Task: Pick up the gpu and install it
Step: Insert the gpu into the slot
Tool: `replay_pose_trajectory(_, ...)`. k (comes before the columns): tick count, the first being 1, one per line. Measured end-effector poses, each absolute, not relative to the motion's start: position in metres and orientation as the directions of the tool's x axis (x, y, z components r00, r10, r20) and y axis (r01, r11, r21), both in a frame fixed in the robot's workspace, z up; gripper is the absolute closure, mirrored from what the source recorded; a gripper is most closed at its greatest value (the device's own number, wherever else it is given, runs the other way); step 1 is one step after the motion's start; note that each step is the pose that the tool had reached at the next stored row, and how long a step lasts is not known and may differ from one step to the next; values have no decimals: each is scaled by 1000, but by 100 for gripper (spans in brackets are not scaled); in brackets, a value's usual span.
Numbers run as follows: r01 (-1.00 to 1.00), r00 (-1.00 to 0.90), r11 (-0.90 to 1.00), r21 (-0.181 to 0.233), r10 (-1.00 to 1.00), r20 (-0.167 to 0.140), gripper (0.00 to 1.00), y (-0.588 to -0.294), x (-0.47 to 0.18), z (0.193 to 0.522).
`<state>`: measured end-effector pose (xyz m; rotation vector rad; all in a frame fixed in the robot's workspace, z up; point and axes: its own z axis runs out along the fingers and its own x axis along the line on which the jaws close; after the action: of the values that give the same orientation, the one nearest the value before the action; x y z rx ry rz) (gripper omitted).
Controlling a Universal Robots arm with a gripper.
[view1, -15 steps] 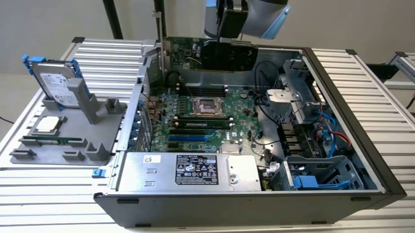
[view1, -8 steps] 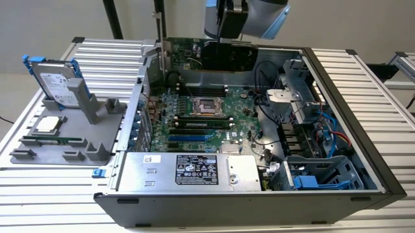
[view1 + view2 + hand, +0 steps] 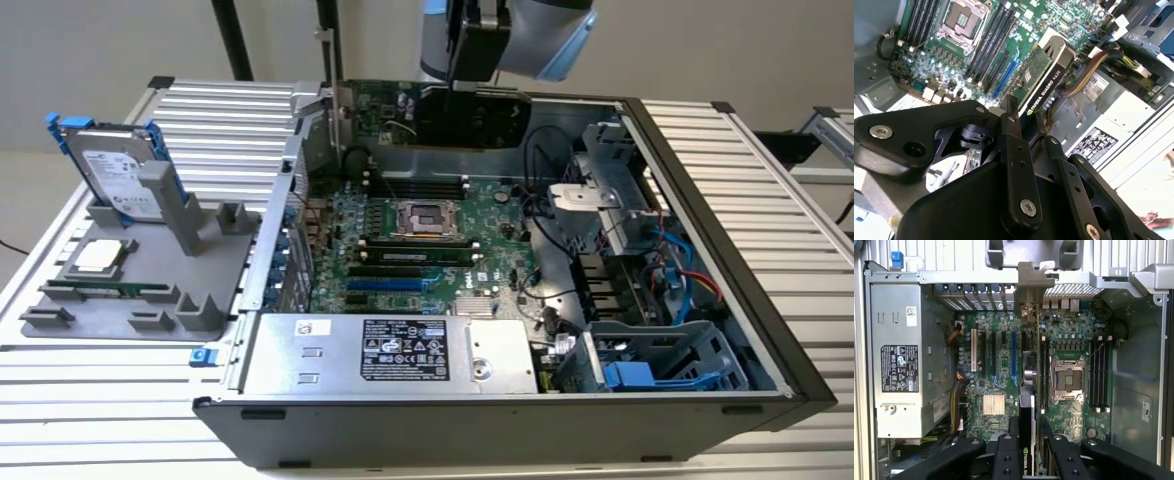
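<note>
The black pincer [image 3: 1029, 426] pinches the small flat gpu card [image 3: 1027, 390], green board on one face and black shroud on the other, edge-down over the green motherboard [image 3: 994, 365] inside the open grey computer case [image 3: 400, 440], silver end bracket [image 3: 1031, 282] at the slotted rear wall

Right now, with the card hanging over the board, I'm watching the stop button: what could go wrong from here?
1. The gripper holds the gpu edge-on above the motherboard; if its edge comes down beside a slot, it could bear on the memory slots next to it.
2. Its silver bracket sits close to the case's rear wall and might catch there.
3. The open CPU socket lies nearby; a slip could damage it.
</note>
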<state>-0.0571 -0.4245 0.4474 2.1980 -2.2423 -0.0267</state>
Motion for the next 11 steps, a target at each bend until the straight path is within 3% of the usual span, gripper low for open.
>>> replay_pose_trajectory(11, -1000, -20, 20, 10, -1000, -11, 100, -424, -57, 444)
